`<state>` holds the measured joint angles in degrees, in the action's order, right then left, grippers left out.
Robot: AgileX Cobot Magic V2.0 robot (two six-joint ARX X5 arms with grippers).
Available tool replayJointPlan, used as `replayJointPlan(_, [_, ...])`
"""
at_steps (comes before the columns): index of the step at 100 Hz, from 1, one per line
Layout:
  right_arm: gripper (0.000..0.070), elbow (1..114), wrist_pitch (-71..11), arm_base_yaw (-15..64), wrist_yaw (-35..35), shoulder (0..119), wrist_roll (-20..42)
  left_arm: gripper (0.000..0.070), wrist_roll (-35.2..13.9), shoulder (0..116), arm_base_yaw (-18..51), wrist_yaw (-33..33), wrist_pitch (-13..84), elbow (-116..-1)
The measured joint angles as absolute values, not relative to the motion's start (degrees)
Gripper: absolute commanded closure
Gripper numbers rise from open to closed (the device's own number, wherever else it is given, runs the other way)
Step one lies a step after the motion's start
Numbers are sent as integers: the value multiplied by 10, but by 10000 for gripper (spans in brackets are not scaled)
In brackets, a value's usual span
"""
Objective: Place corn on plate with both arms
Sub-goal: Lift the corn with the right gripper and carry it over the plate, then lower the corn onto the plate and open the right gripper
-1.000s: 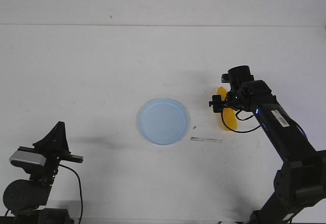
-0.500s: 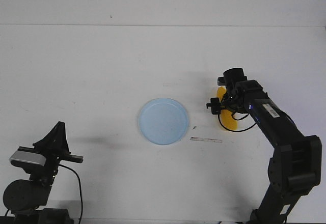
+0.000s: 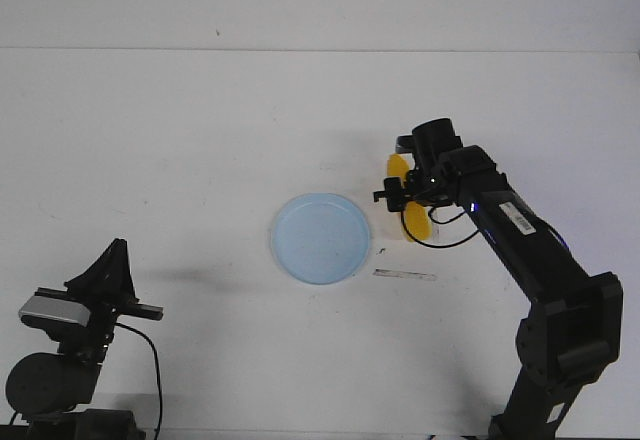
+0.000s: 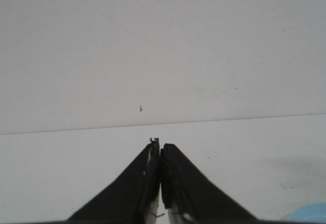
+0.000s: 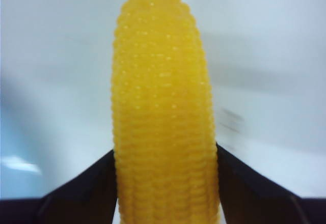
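The yellow corn (image 3: 411, 219) is held off the table by my right gripper (image 3: 405, 198), just right of the pale blue plate (image 3: 320, 237). In the right wrist view the corn (image 5: 164, 112) fills the middle, and both black fingers (image 5: 91, 188) press against its sides. My left gripper (image 3: 112, 260) sits at the front left of the table, far from the plate. Its jaws (image 4: 160, 150) are shut with nothing between them. A sliver of the plate (image 4: 308, 214) shows in the left wrist view.
A thin grey strip (image 3: 404, 275) lies on the white table in front of the corn, with a small dark speck (image 3: 381, 252) beside the plate's rim. The right arm (image 3: 530, 250) stretches from the front right corner.
My right gripper has carried the corn leftwards, from well right of the plate to close by its right rim. The left arm has stayed still.
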<state>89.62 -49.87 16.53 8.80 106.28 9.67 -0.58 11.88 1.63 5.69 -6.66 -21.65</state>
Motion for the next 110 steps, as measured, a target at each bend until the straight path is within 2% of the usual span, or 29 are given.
replayJointPlan(13, [415,904,-474,217,172,1061,109,699,-6,119,16,57,-67,-216])
replayJointPlan(24, [414,903,-460,262,191,1061,114,699,-6,119,16,57,-66,-216])
replayJointPlan(55, [410,903,-442,335,190,1108,119,699,-6,119,16,57,-66,-216])
replayJointPlan(62, [387,903,-442,338,178,1113,120,699,-6,119,16,57,-66,-216])
replayJointPlan(70, [329,903,-441,339,158,1114,121,699,-6,119,16,57,-66,-216])
replayJointPlan(87, [316,903,-441,346,149,1114,123,699,-6,119,16,57,-66,-216])
replayJointPlan(96, [265,903,-441,349,150,1114,124,699,-6,119,16,57,-66,-216])
replayJointPlan(110, [263,903,-441,349,150,1114,125,699,-6,119,16,57,-66,-216])
